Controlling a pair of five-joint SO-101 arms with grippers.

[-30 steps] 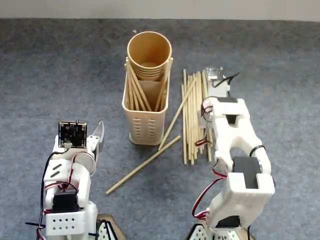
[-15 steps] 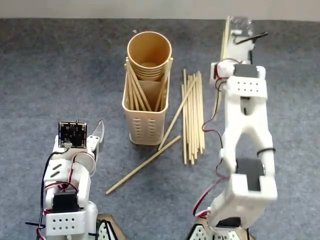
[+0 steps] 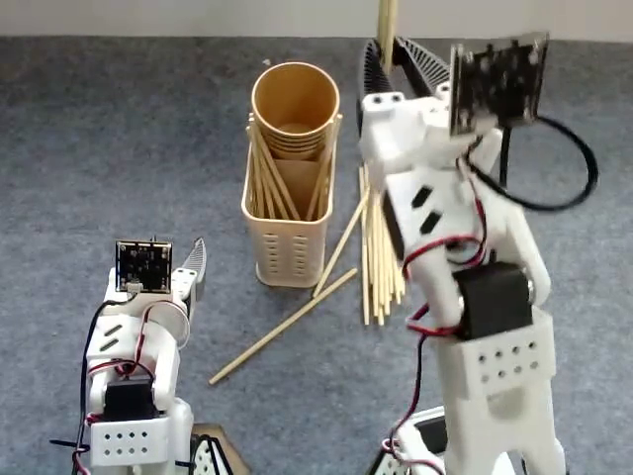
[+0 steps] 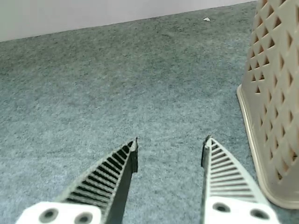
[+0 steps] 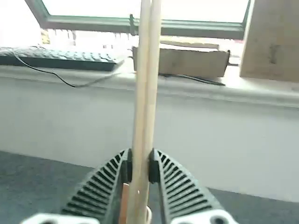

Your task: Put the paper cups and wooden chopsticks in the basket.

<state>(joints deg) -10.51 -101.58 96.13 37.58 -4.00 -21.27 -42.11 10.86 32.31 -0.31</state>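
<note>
We see a tall, pale beige plastic basket [image 3: 287,237] standing upright on the grey, felt-like table [image 3: 119,129], its lower wall pierced with small holes. A stack of tan paper cups [image 3: 295,104] sits in its mouth with the open tops up, rising above the rim. Several light wooden chopsticks [image 3: 267,183] lean inside the basket beside and below the cups. Just beside the basket, on the right arm's side, a loose bundle of chopsticks [image 3: 381,262] lies flat on the table, partly covered by the raised right arm. One single stick [image 3: 343,237] slants from that bundle to the basket's foot, and another [image 3: 282,327] lies diagonally on the table in front of the basket. The right gripper [image 5: 140,156] is lifted well above the table, and its ribbed jaws pinch what looks like two pale sticks [image 5: 145,70] held side by side and pointing straight out past the fingertips. The left gripper [image 4: 171,140] hangs low over bare table near the basket's perforated wall, its jaws spread apart with nothing between them.
</note>
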